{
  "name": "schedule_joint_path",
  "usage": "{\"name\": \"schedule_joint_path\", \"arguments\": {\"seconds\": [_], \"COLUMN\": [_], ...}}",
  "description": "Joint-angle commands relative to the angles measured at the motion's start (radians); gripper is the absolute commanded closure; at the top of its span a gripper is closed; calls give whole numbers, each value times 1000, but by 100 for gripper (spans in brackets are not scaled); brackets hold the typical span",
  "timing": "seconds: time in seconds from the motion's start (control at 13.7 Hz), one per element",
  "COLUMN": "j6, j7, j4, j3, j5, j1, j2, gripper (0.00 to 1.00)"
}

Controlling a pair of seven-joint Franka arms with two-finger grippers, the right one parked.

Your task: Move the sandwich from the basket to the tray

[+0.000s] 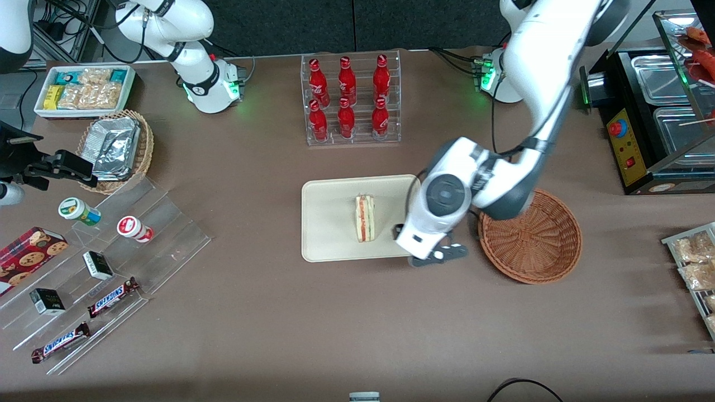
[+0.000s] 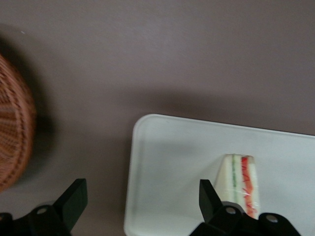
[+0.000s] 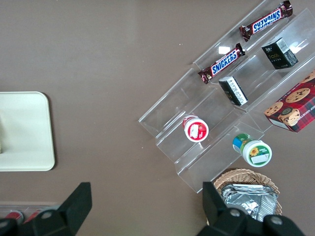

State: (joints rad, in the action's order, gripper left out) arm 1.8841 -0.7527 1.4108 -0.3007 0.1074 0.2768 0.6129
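Cream tray [image 1: 329, 223]; reddish-brown woven basket [image 1: 536, 245]; pale sandwich [image 1: 365, 219] striped red, green, perhaps orange; black-fingered end effector [image 2: 140, 201].

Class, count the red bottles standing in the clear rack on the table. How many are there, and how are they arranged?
6 red bottles stand in the clear rack: three in the row nearer the front camera, three in the row farther. None seems hidden. The open gripper hangs between tray and basket.

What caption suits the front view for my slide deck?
Sandwich on tray, basket empty, open pincer above.

White arm, black end effector [image 1: 430, 254]
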Motion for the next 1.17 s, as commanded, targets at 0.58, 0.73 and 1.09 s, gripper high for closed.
{"name": "schedule_joint_path", "arguments": {"seconds": [0.58, 0.73, 1.09], "j6": [-126, -147, -266], "j7": [462, 548, 676], "j4": [164, 200, 227], "j3": [-5, 2, 64], "j5": [-112, -110, -97], "j1": [-286, -307, -308], "j2": [-229, -284, -433], "gripper": [0, 0, 0]}}
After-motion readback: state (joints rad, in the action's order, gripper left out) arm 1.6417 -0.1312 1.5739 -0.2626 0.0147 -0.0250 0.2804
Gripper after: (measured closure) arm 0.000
